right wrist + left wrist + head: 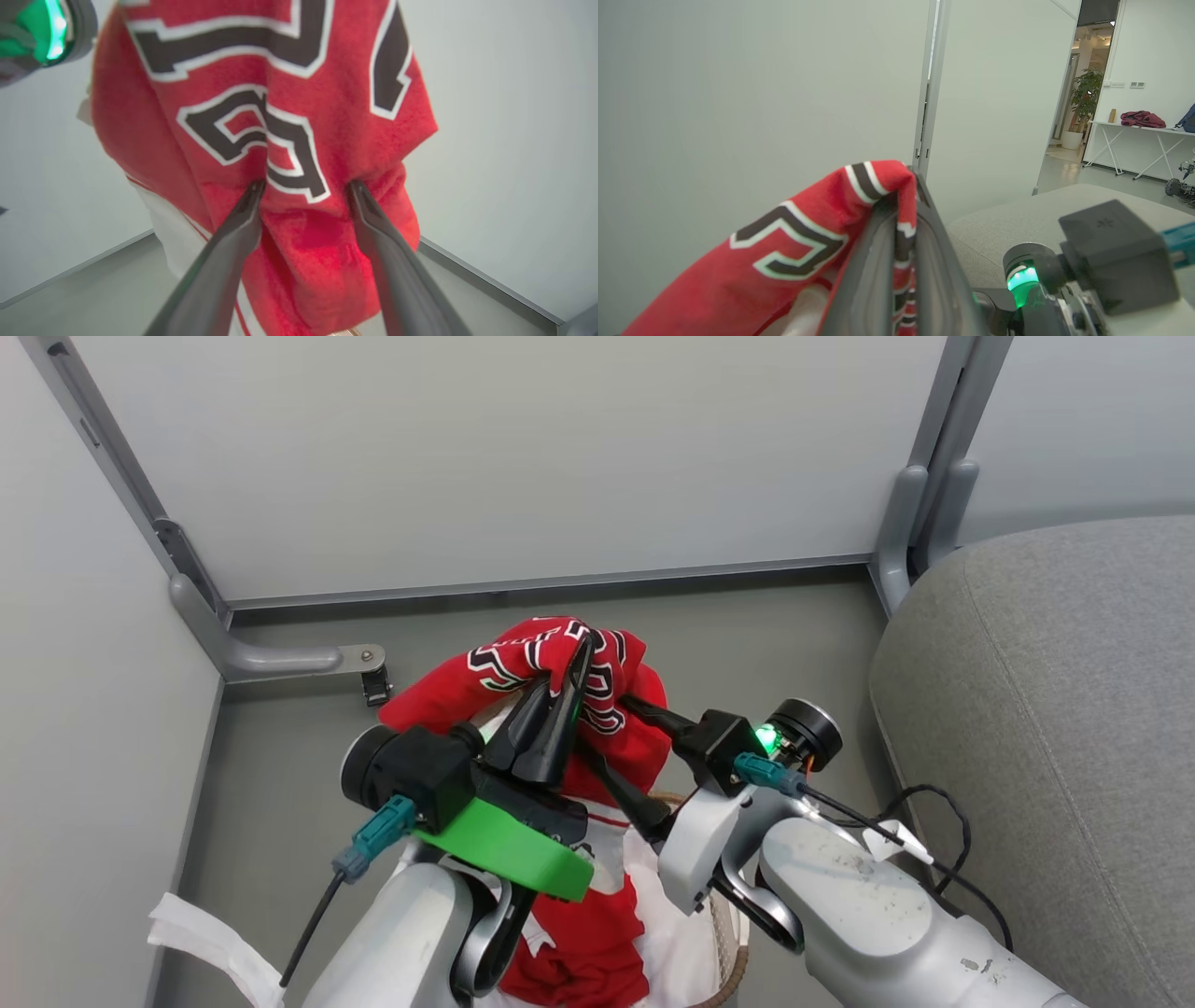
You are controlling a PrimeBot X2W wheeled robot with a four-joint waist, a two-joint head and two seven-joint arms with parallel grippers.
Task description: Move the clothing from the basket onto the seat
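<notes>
Red jersey (523, 653) hangs just above the basket (738, 957), clamped tight in my left hand (586, 649). My right hand (307, 186) straddles a fold, fingers spread wide, gripping nothing. The seat (1055, 709) waits to my right. A thin pinch could slip, or trailing cloth could snag the rim.

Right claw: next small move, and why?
Probably close the right claw: its open fingers straddle a fold of the red, black-lettered jersey that the shut left claw holds up, so a second grip looks ready before swinging to the grey fabric seat.
</notes>
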